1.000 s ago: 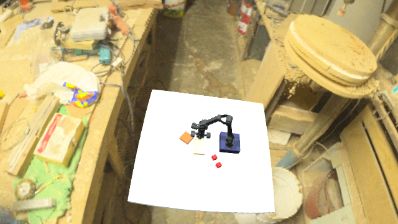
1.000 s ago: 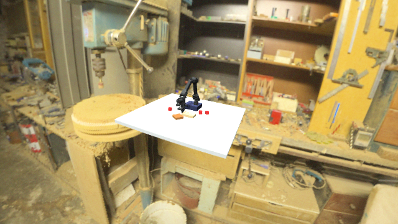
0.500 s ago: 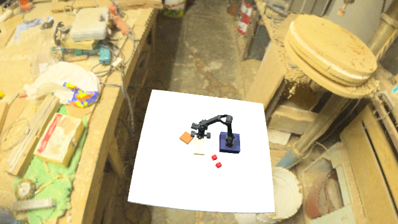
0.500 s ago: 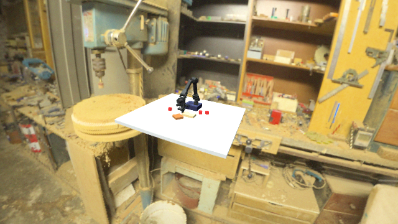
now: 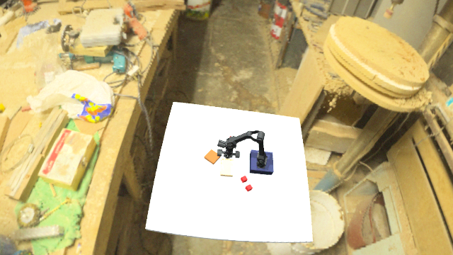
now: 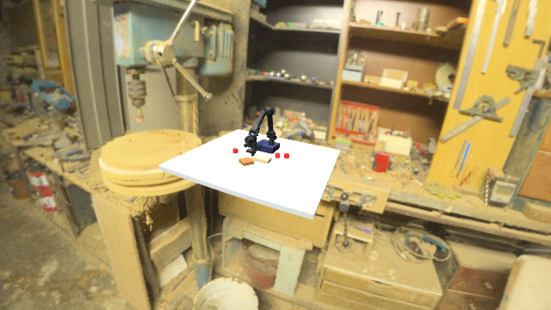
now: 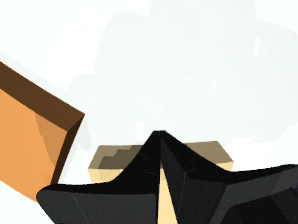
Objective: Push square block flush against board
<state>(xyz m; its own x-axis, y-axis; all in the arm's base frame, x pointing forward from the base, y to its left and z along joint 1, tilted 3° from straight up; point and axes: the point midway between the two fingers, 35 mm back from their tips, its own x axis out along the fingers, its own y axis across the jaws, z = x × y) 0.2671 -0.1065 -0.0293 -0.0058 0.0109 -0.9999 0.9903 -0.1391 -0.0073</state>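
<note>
The square block (image 5: 211, 156) (image 6: 246, 161) (image 7: 20, 145) is orange and lies flat, turned at an angle to the board. The board (image 5: 226, 168) (image 6: 262, 159) (image 7: 212, 150) is cream and oblong, lying flat. In the top view, the block is left of the board's upper end, with a corner close to the board. The wrist view shows white table between their visible parts; the fingers hide some of both. My gripper (image 5: 228, 156) (image 6: 253, 152) (image 7: 158, 135) is shut and empty, at the board's upper end in the top view. I cannot tell whether it touches the board.
Two red cubes (image 5: 243, 179) (image 5: 248, 188) (image 6: 277, 155) (image 6: 287, 156) lie beyond the board's lower right in the top view. Another red cube (image 6: 235, 151) is on the other side, mostly hidden by the arm in the top view. The arm stands on a dark blue base (image 5: 268, 168) (image 6: 269, 147).
</note>
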